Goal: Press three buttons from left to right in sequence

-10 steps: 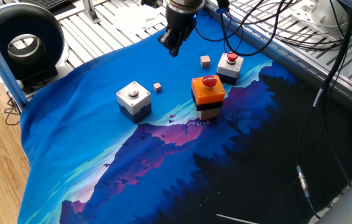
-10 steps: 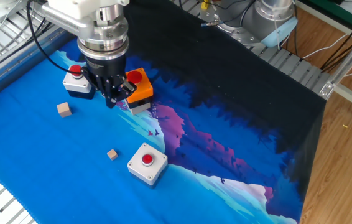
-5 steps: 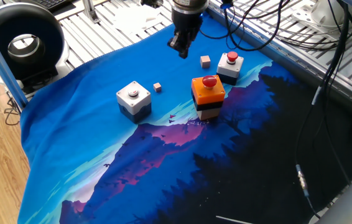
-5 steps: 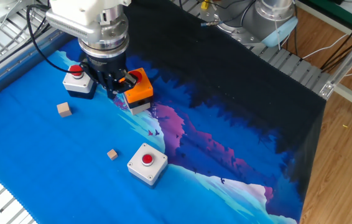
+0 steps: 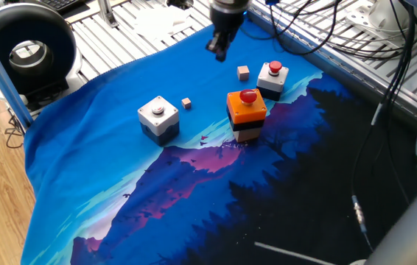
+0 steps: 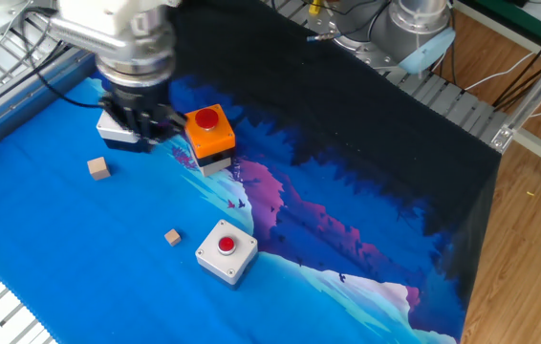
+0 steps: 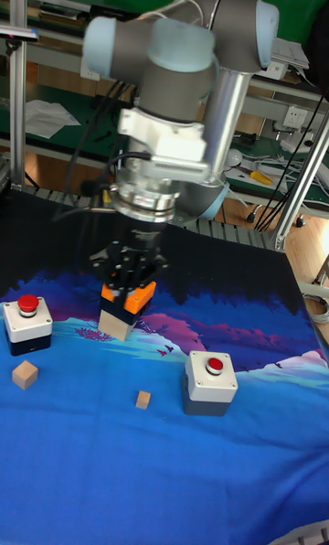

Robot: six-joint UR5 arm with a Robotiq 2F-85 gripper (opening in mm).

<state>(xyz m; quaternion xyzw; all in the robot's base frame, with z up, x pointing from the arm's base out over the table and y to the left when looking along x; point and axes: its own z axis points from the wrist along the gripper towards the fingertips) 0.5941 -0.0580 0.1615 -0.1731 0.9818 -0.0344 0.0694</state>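
Three buttons stand on the blue cloth. The white-grey box (image 5: 158,116) has a small round button, and its top shows red in the other fixed view (image 6: 226,250). The orange-topped box (image 5: 246,110) carries a red mushroom button. The small white box (image 5: 272,77) has a red button. My gripper (image 5: 219,48) hangs above the cloth at the back edge, left of the small white box, and touches no button. Its fingertips meet in one narrow tip. In the other fixed view the gripper (image 6: 137,122) covers the small white box's button and part of its top. In the tall view the gripper (image 7: 128,278) overlaps the orange-topped box (image 7: 119,318).
Two tan wooden cubes lie on the cloth, one (image 5: 244,72) beside the small white box and one (image 5: 186,103) near the white-grey box. A metal grille (image 5: 120,37) borders the cloth at the back, with cables (image 5: 319,29) hanging over it.
The gripper has travelled away from the orange-topped box toward the small white box's side and the back edge of the cloth. The boxes and cubes have stayed put.
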